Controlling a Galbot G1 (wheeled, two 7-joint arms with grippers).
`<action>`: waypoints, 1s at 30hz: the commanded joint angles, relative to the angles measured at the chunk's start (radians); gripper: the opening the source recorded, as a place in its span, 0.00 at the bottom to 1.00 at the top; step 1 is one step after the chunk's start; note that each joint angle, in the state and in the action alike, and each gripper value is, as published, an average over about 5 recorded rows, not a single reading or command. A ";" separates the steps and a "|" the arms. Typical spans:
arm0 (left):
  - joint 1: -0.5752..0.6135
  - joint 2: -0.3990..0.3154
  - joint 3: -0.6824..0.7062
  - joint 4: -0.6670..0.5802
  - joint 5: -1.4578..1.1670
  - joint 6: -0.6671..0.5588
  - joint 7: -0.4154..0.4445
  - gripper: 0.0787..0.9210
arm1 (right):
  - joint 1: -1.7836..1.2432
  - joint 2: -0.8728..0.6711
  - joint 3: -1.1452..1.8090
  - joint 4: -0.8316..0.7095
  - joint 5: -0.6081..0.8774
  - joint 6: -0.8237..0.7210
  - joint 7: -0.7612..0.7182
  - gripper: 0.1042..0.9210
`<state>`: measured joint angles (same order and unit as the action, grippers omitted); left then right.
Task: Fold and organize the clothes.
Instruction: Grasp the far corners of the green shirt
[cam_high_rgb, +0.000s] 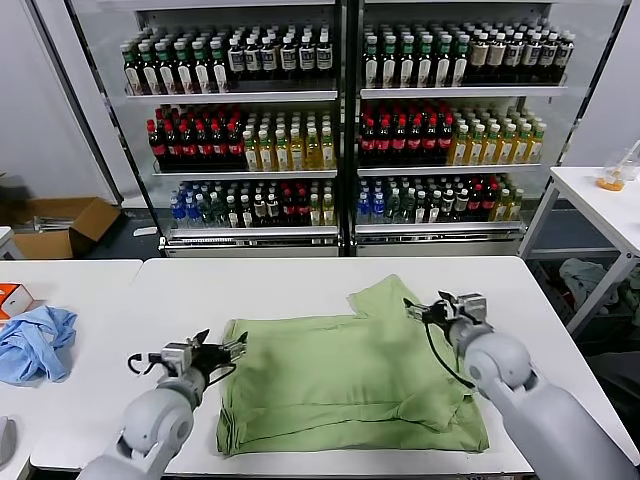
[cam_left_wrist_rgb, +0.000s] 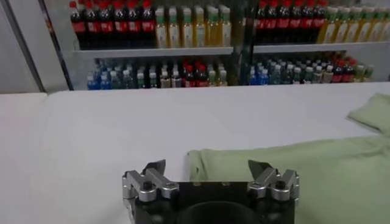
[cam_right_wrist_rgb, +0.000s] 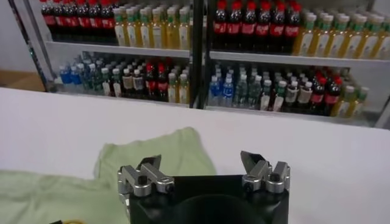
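We saw the green shirt (cam_high_rgb: 350, 375) lying flat on the white surface (cam_high_rgb: 270, 285), spread toward its near edge, with one sleeve reaching up toward the far edge. Our left claw (cam_high_rgb: 232, 350) hovered at the shirt's left edge, its fingers spread wide and holding nothing. Our right claw (cam_high_rgb: 432, 309) hung just above the sleeve near the shirt's far right corner, also wide and empty. A light blue garment (cam_high_rgb: 35, 342) lay well apart on the neighbouring table at the left, beside an orange box (cam_high_rgb: 12, 299).
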<state>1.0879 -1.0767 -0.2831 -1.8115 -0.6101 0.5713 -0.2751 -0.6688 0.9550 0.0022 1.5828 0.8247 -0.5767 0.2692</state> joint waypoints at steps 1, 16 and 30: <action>-0.178 -0.038 0.085 0.216 0.001 0.002 -0.013 0.88 | 0.191 0.066 -0.121 -0.217 0.030 -0.004 -0.006 0.88; -0.171 -0.047 0.090 0.230 0.000 0.003 -0.010 0.88 | 0.243 0.130 -0.155 -0.364 0.121 -0.008 -0.025 0.88; -0.114 -0.031 0.073 0.173 -0.039 0.004 0.013 0.68 | 0.230 0.127 -0.176 -0.370 0.137 -0.011 -0.054 0.53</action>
<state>0.9552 -1.1081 -0.2113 -1.6294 -0.6314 0.5718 -0.2706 -0.4533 1.0732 -0.1615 1.2401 0.9462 -0.5835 0.2192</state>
